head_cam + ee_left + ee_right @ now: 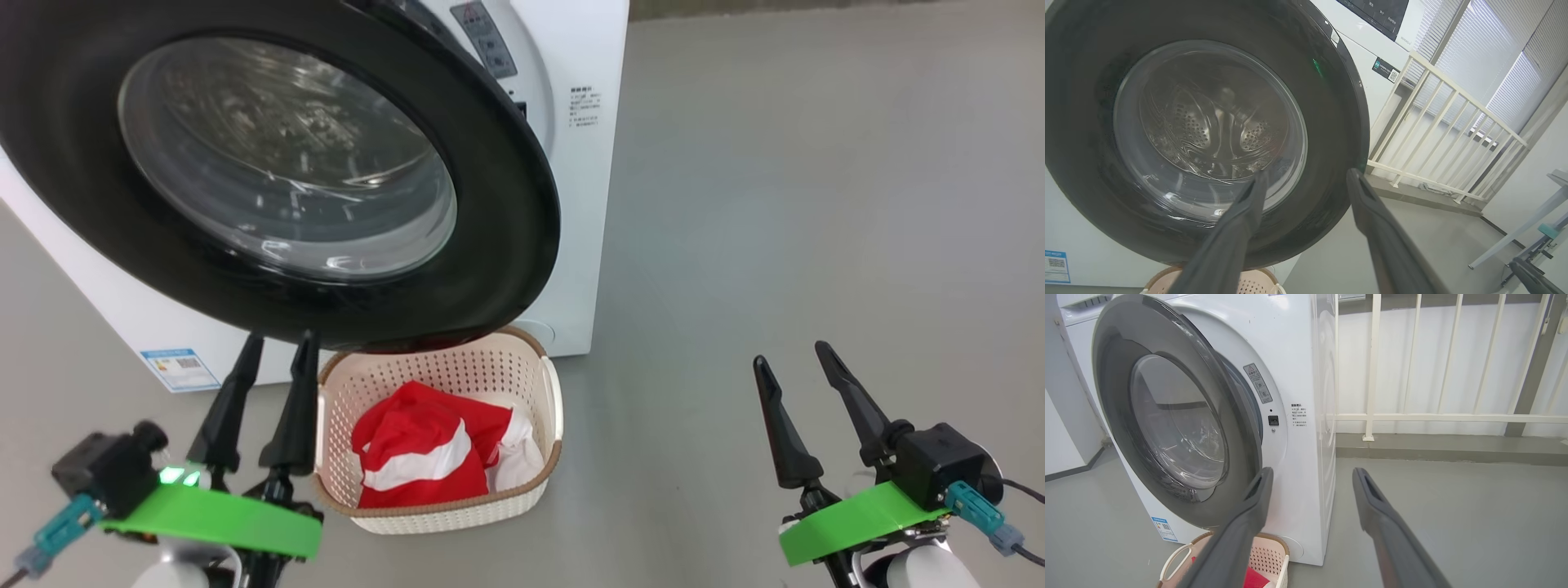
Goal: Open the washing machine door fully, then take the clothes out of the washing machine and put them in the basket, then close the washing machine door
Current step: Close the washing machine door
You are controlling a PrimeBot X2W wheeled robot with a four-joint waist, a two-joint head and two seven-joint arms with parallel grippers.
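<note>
One large white front-loading washing machine (580,204) stands on the grey floor (816,204). It carries one round washing machine door (277,163) with a wide glossy black rim and a bulging clear glass window. The door is swung partly out from the port, neither shut nor fully open, and the perforated steel drum shows through the glass in the left wrist view. One small blue label (180,369) sits low on the machine's front.

One small cream plastic basket (457,371) with perforated sides and a brown woven-look rim rests on the floor against the machine's front, under the door's lower rim. One heap of bright red clothes (424,457) with white parts and a white stripe lies inside it. The number of pieces in the heap cannot be told.

Two grippers are in view, each with two long dark fingers and a green wrist collar.

- Left gripper (281,339): released, fingers spread, grasping nothing. It is just left of the basket, fingers pointing up at the door's lower rim. Contact with the rim cannot be told.
- Right gripper (792,354): released, fingers spread, grasping nothing. It is well apart from the basket, over bare floor, with its fingers leaning up and to the left.

One white railing (1372,416) stands behind the machine.
</note>
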